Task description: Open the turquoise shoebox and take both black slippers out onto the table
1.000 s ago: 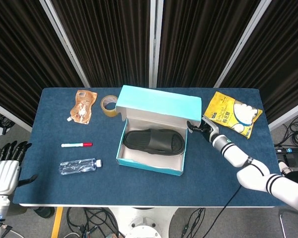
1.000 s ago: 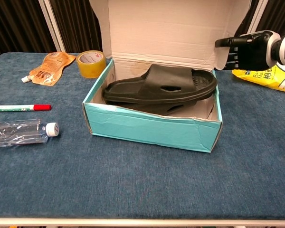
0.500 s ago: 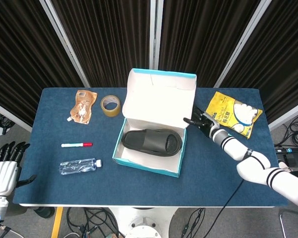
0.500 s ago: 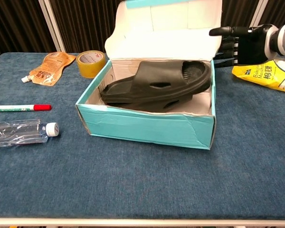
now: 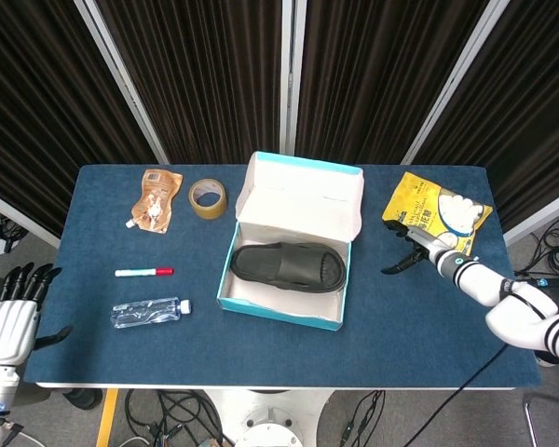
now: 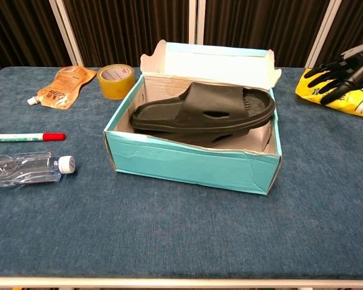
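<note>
Rubbery, light and bendy by its look, the top slipper point(image 6: 206, 113) suits a strap grip; the right hand point(image 5: 412, 249), at the box's point(image 6: 187, 163) three o'clock, is spread and empty.

Shoebox point(image 6: 190, 164): you see turquoise on the outside and white inside, lid too.
Slippers point(image 6: 206, 112): black all over, with little ridges on the footbed.
Worktop point(image 6: 169, 235): dark blue and a bit fuzzy.
Right robot hand point(image 6: 345, 71): your black fingers, with a white and grey arm behind.
Left robot hand point(image 5: 9, 317): white back, black fingers.
Snack bag point(image 5: 438, 212): bright yellow with white round shapes.
Tape roll point(image 6: 115, 81): yellowish brown.
Pouch point(image 5: 156, 197): orange-brown with a white cap.
Marker point(image 6: 28, 137): white with a red cap.
Bottle point(image 6: 27, 168): see-through, with a white cap.
Curtain point(image 5: 196, 74): black, with pale grey poles.
</note>
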`<state>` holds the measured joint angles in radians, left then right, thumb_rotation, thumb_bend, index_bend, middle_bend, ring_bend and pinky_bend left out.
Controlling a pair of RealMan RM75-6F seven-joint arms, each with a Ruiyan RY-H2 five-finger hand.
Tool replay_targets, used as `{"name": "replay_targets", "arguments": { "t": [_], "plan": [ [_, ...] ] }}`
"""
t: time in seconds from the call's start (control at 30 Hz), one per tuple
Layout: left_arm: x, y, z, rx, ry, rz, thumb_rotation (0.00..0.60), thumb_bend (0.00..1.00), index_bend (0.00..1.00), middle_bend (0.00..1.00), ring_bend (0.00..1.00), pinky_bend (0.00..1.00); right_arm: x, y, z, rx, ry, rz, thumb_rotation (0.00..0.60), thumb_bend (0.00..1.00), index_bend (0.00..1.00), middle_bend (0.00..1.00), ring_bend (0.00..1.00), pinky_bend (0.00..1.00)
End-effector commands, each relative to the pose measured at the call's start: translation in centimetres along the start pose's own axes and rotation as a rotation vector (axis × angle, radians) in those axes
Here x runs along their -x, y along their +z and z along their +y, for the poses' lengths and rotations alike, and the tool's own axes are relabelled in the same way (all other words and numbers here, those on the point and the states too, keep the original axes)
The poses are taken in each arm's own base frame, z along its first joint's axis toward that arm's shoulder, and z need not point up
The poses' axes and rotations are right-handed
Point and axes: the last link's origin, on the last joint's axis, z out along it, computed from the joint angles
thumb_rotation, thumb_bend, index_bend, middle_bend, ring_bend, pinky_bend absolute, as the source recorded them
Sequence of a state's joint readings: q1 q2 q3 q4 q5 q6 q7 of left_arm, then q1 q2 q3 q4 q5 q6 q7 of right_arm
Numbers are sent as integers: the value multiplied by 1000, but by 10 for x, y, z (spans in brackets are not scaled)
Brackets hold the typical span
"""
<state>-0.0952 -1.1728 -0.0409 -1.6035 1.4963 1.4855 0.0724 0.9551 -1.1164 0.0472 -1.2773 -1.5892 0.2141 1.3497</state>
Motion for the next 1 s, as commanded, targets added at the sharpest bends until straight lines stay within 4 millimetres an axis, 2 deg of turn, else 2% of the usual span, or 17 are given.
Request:
{"name": "replay_targets", "arguments": {
  "t": [0.03,0.17,0.33,0.47,0.63,0.83,0.93,1.0],
  "plan": [
    [0,1,1,1,1,0,600,69,123,93,0,42,8,-34,-6,-140,-206,18,600,0,0,8,0,0],
    [0,0,2,0,2,-1,600,69,123,93,0,43,34,-42,-33,-304,-278,49,600,0,0,39,0,0],
    [0,-2,-1,-12,-3,0,600,69,123,93,0,43,66,-33,-68,-436,-346,66,600,0,0,56,0,0],
    [1,-3,-3,-18,-6,-2,600,70,123,93,0,42,95,-14,-94,-478,-391,44,600,0,0,56,0,0],
    [4,-3,-6,-28,-16,-2,600,70,123,93,0,42,124,13,-116,-497,-445,40,600,0,0,57,0,4],
    [6,-3,-10,-30,-22,-7,600,69,123,93,0,42,143,37,-132,-492,-527,104,600,0,0,67,0,24],
    [7,-3,-11,-30,-25,-5,600,69,123,93,0,42,149,45,-138,-472,-533,117,600,33,0,82,4,102],
    [7,-3,-12,-31,-27,-6,600,69,123,93,0,43,150,51,-141,-460,-563,155,600,116,7,114,40,209]
  ]
}}
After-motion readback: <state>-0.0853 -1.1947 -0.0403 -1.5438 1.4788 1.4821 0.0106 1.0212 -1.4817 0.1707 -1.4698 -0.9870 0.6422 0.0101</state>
